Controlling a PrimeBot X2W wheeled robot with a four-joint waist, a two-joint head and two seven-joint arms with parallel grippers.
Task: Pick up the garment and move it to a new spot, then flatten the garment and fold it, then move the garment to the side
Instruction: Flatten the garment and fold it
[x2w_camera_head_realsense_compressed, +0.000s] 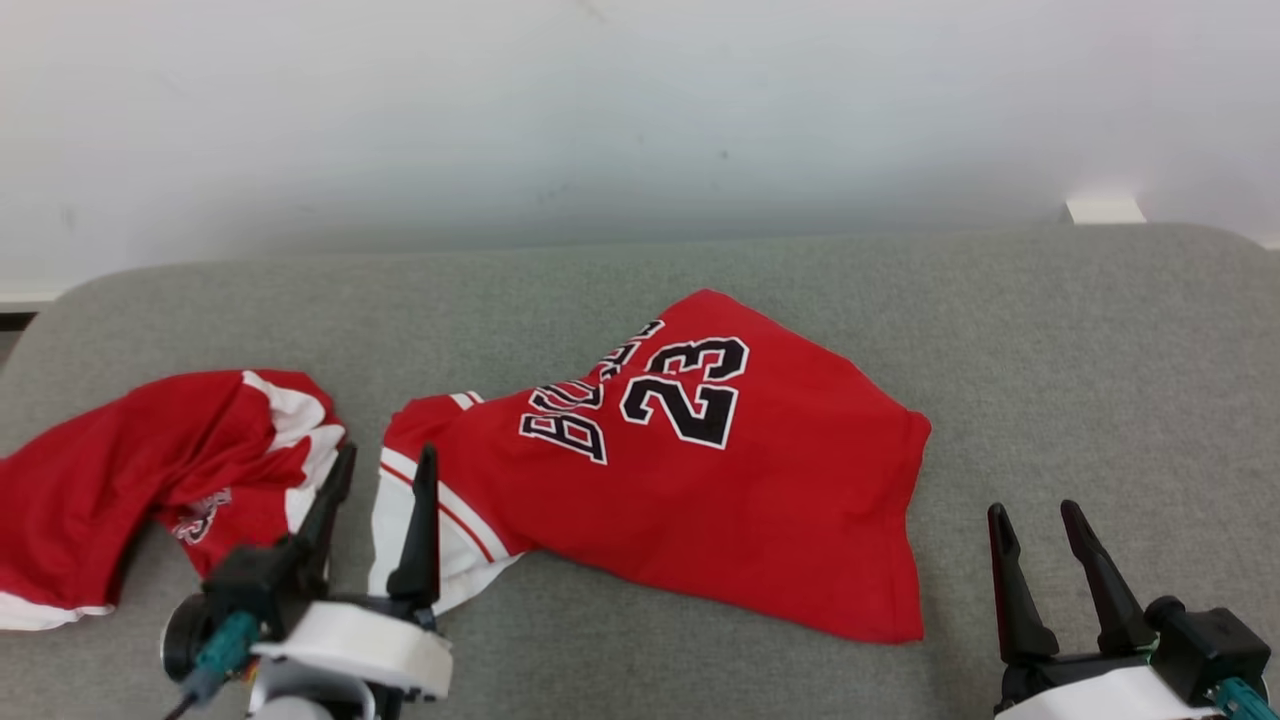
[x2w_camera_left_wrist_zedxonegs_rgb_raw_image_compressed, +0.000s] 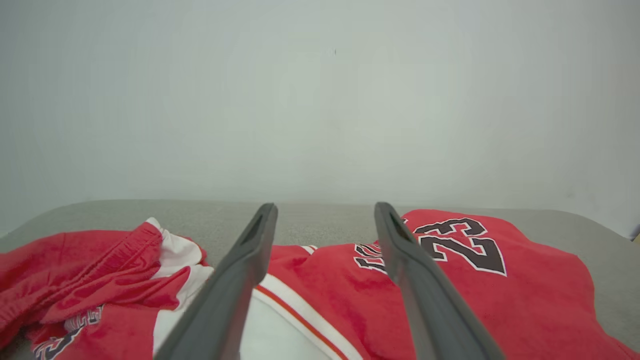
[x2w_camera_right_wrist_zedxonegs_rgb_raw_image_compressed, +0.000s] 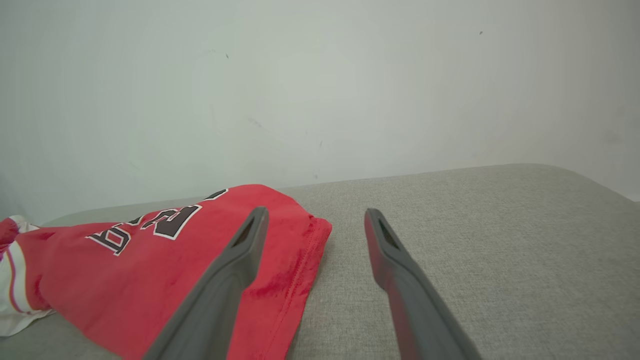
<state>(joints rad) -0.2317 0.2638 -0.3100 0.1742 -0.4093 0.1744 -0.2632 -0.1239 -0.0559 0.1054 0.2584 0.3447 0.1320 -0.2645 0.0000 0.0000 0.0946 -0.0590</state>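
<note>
The garment (x2w_camera_head_realsense_compressed: 720, 500) is a red jersey with a black "23" and white trim. It lies rumpled and partly folded on the middle of the grey padded surface (x2w_camera_head_realsense_compressed: 1050, 350). My left gripper (x2w_camera_head_realsense_compressed: 387, 458) stands open at the jersey's white-trimmed left edge, with one finger on either side of that edge and nothing clamped. In the left wrist view the jersey (x2w_camera_left_wrist_zedxonegs_rgb_raw_image_compressed: 450, 295) spreads below and to the right of the open left gripper (x2w_camera_left_wrist_zedxonegs_rgb_raw_image_compressed: 325, 207). My right gripper (x2w_camera_head_realsense_compressed: 1033, 512) is open over bare grey fabric, just right of the jersey's lower right corner. The right wrist view shows the jersey (x2w_camera_right_wrist_zedxonegs_rgb_raw_image_compressed: 150, 265) left of the right gripper (x2w_camera_right_wrist_zedxonegs_rgb_raw_image_compressed: 316, 214).
A second red piece with white panels, like shorts (x2w_camera_head_realsense_compressed: 150, 480), lies crumpled at the left end of the surface, close to my left gripper. A pale wall rises behind. A small white block (x2w_camera_head_realsense_compressed: 1105, 210) sits at the back right. Bare grey fabric stretches to the right.
</note>
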